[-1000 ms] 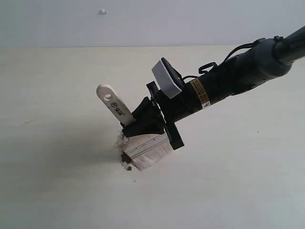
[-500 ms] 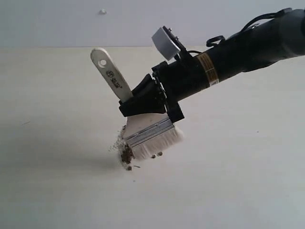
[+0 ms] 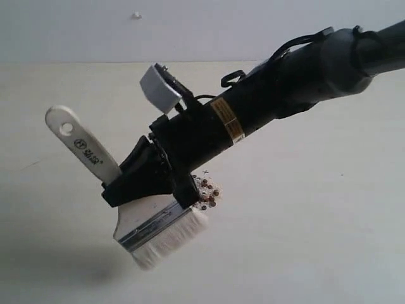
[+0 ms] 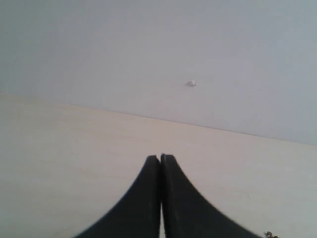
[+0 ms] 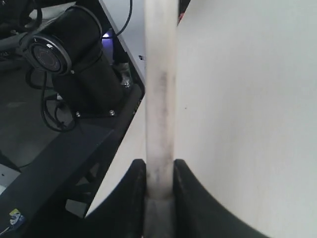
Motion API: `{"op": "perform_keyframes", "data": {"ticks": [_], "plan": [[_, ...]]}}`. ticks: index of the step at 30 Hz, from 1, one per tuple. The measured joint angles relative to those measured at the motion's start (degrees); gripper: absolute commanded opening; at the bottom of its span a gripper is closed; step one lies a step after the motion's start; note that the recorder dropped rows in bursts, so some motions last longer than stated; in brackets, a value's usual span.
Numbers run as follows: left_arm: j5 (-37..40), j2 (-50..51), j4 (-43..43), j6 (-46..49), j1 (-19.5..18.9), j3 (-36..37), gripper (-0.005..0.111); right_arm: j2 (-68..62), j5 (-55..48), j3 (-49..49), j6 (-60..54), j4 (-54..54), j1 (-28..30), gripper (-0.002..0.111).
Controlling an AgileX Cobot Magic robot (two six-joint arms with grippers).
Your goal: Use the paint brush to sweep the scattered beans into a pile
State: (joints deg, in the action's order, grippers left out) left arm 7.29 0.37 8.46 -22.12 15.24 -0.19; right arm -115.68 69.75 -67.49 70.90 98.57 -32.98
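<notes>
R fingers point(image 3: 131, 179): pinched on paint brush point(image 3: 152, 221), handle gripped just above the ferrule.
paint brush: held tilted at scene left-centre; handle end w/ hole is pointed up-left, white bristles are pointed down toward near edge. Whether bristles touch tabletop point(image 3: 304, 221) can't be told.
beans point(image 3: 207, 193): small reddish-brown cluster on tabletop, seen just right of brush head, partly hidden by R arm.
L fingers point(image 4: 153, 173): pressed together, nothing held.
</notes>
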Motion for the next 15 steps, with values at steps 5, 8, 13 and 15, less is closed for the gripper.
{"op": "perform_keyframes", "data": {"ticks": [5, 8, 13, 15], "plan": [[0.00, 0.00, 0.00, 0.00, 0.00, 0.00, 0.000, -4.47, 0.00, 0.00, -2.14, -0.50, -0.28, 0.000], [0.00, 0.00, 0.00, 0.00, 0.00, 0.00, 0.000, -6.53, -0.11, 0.00, -4.83, -1.50, -0.28, 0.000], [0.00, 0.00, 0.00, 0.00, 0.00, 0.00, 0.000, -8.51, -0.11, 0.00, -8.12, -4.17, -0.28, 0.000], [0.00, 0.00, 0.00, 0.00, 0.00, 0.00, 0.000, -8.75, -0.64, 0.00, -8.40, -5.25, -0.28, 0.000]]}}
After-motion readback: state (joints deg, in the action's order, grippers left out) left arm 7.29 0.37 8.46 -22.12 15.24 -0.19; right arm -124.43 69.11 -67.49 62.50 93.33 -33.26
